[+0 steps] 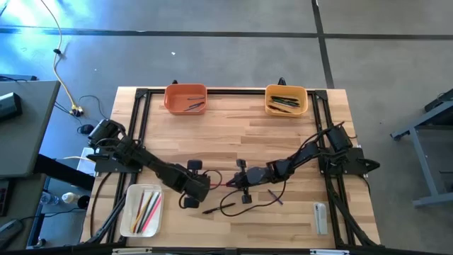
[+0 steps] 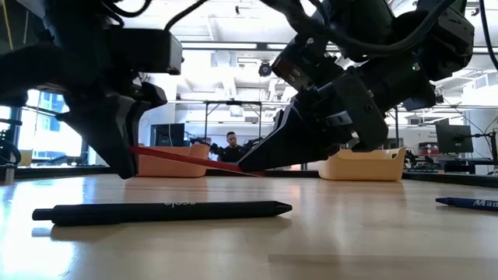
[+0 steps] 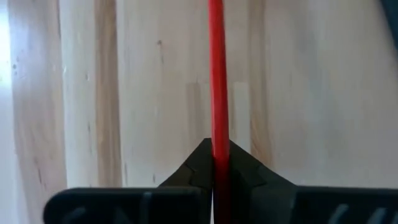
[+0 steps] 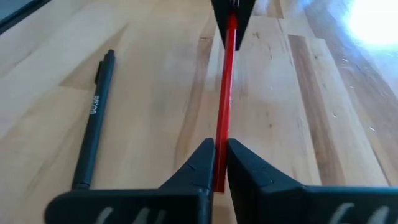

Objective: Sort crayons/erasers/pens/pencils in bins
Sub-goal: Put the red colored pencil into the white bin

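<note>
Bins first: we note the white bin (image 1: 128, 216) at the table's (image 1: 233, 134) near left corner, holding several coloured pencils (image 1: 146, 208), with the orange bin (image 1: 185, 98) and the yellow-orange bin (image 1: 286, 100) side by side along the far edge, each with dark sticks inside. We see both arms reaching in toward the middle of the near half of the table. We record the left gripper (image 1: 209, 185) clamped on one end of a red pencil (image 1: 225, 184), and the right gripper (image 1: 239, 183) clamped on its other end, so the pencil spans the short gap between the two. In the low view we see the red pencil (image 2: 191, 158) held clear of the wood, sloping slightly down toward the right gripper (image 2: 247, 165). In each wrist view we see the dark fingers (image 3: 200, 167) pressed against the red shaft (image 3: 216, 81), and the same at the right fingers (image 4: 202, 163) with the pencil (image 4: 225, 106) running away to the other gripper. We note a black pen (image 1: 213, 209) lying flat on the table just nearer than the held pencil, beside it and not touching. A small blue stick (image 1: 274, 197) lies to the right of it, and a clear-grey block (image 1: 320, 217) sits near the near right corner.
</note>
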